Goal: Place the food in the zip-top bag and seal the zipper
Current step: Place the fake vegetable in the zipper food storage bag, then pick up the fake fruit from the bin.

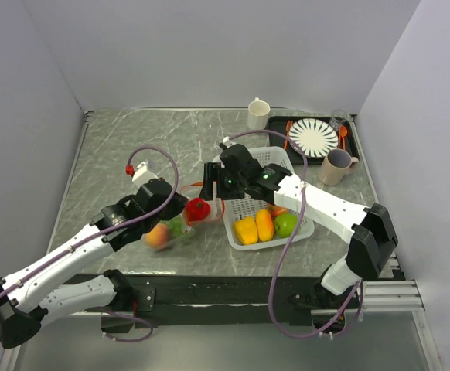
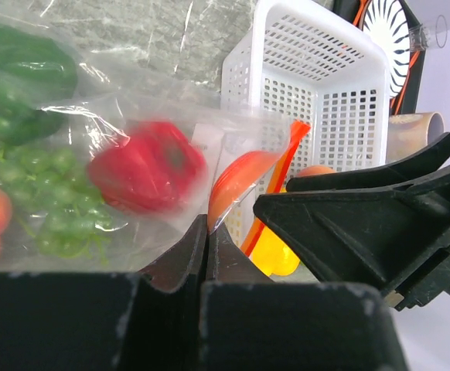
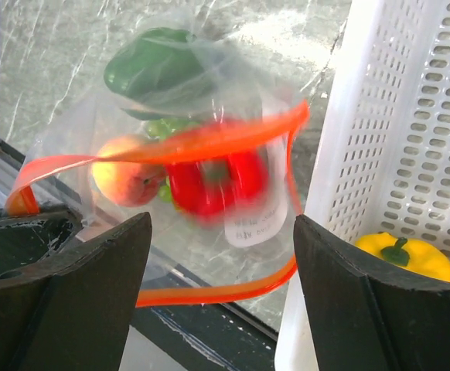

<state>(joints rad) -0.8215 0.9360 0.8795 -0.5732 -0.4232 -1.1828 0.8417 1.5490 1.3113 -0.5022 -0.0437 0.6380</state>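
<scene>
The bag [image 1: 180, 226] sits on the desk [image 1: 132, 147] just left of the basket [image 1: 283, 158]. It's soft, slippery and sagging under its load, so the stiffer zipper [image 3: 209, 143] rim looks like the best grab. Left fingers [image 2: 175, 259] are pinching its film, right fingers [image 3: 70, 270] are spread wide at the mouth.

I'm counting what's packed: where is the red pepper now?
In the top view, the red pepper sits inside the bag, just left of the basket, beside the peach.

The clear zip-top bag [image 3: 209, 108] had an orange-red zipper [image 3: 209, 141]. The mesh basket [image 1: 244, 207] was white, the bench [image 1: 132, 147] grey-marbled.
</scene>
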